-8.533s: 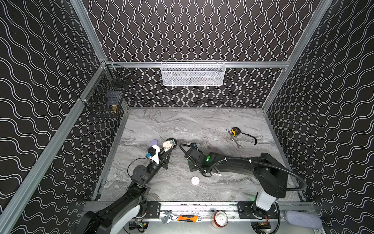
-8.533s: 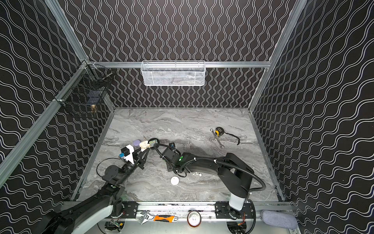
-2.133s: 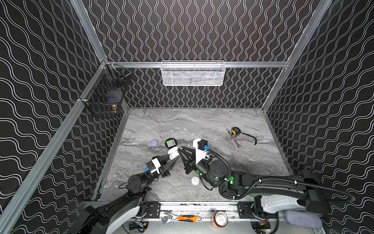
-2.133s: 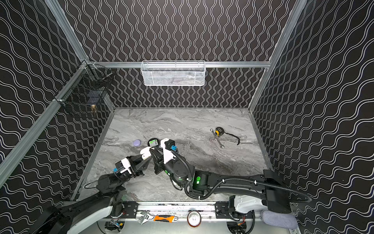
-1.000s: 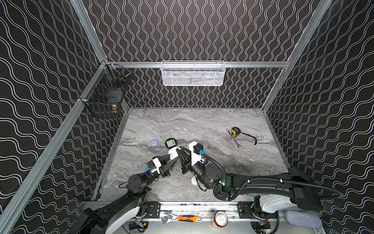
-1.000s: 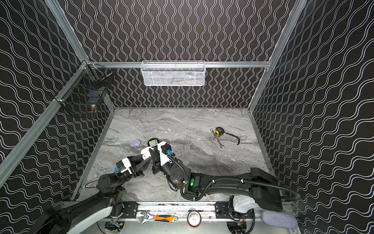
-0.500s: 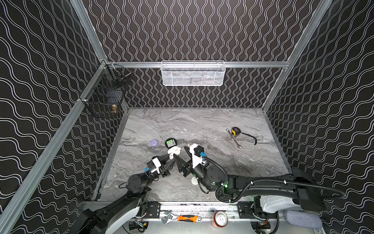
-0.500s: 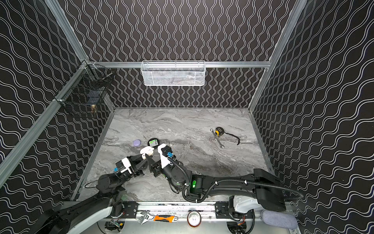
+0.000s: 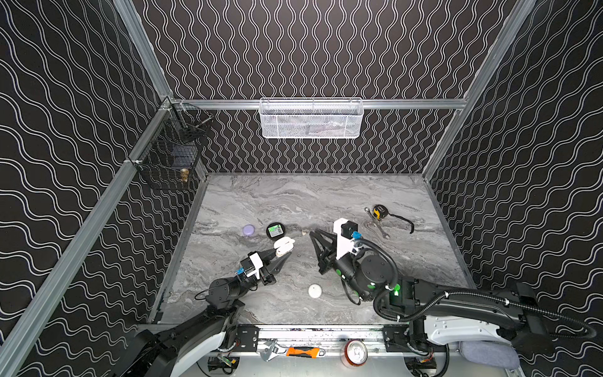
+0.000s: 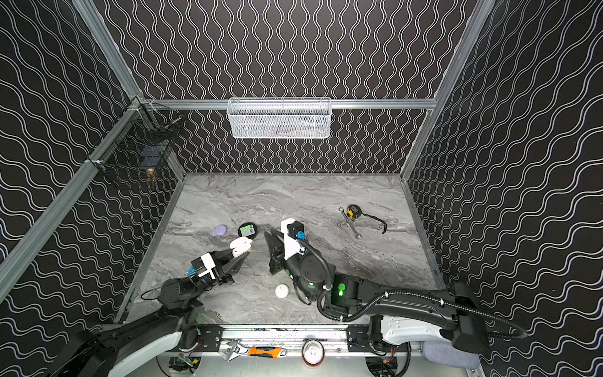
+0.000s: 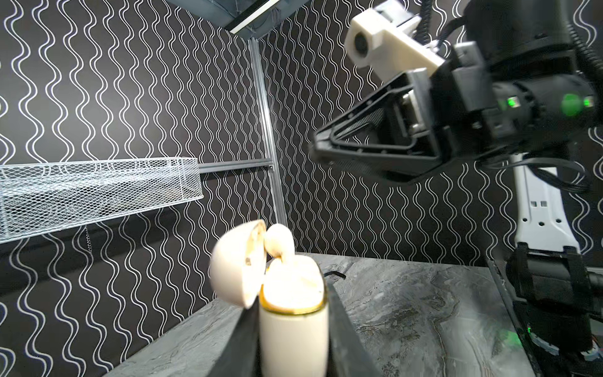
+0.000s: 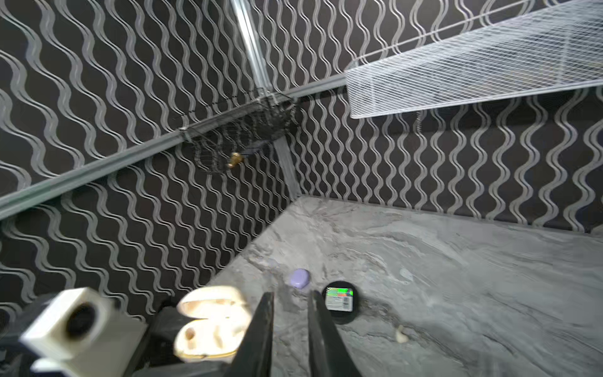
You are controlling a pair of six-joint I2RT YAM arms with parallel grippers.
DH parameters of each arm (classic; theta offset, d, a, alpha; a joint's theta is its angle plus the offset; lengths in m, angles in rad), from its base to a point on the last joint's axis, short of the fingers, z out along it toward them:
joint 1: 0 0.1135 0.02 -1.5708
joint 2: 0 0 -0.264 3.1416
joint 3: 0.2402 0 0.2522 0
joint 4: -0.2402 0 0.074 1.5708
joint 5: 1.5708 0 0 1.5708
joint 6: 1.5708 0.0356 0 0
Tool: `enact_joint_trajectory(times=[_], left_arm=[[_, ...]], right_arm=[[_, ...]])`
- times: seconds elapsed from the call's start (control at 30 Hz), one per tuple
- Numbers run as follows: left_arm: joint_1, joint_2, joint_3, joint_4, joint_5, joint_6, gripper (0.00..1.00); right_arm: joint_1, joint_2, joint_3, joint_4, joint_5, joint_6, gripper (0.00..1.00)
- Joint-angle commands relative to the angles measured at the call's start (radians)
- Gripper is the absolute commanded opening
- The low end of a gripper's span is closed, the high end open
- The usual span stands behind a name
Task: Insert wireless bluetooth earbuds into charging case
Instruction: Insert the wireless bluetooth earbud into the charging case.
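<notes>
1. Overhead, we saw the grey marble tabletop (image 9: 326, 196) carrying everything.
2. Our right gripper (image 9: 314, 233) hung above the tabletop's middle; its jaws stood narrowly apart with nothing between them.
3. Our left gripper (image 9: 284, 250) was clamped on the cream charging case (image 11: 292, 326), lid open, toward the left edge.
4. One cream earbud (image 11: 277, 242) stuck up from the case's mouth.
5. Another earbud (image 12: 400, 334) lay loose beside a round black tin (image 12: 339, 301), with a lilac case (image 12: 299, 278) nearer the left edge.

table (image 9: 326, 196) | lilac case (image 9: 249, 229) | black disc (image 9: 275, 231) | white case (image 9: 315, 290) | tape measure (image 9: 379, 212) | wrench (image 9: 378, 224)
</notes>
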Motion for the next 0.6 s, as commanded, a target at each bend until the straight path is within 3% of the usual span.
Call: enact_joint_trajectory(times=[0.0,0.2,0.57], left_arm=[[-0.001,0.02,-0.013,0.075,0.076,-0.011,0.0],[-0.003,0.023,-0.009,0.076,0.088,-0.005,0.0],[-0.004,0.032,-0.016,0.077,0.06,0.001,0.0]], right_arm=[[-0.06,0.027,0.03,-0.158,-0.08,0.078,0.21],[-0.105,0.101,0.089,-0.198,-0.199,0.079,0.2],[-0.095,0.133,0.103,-0.177,-0.289,0.083,0.18]])
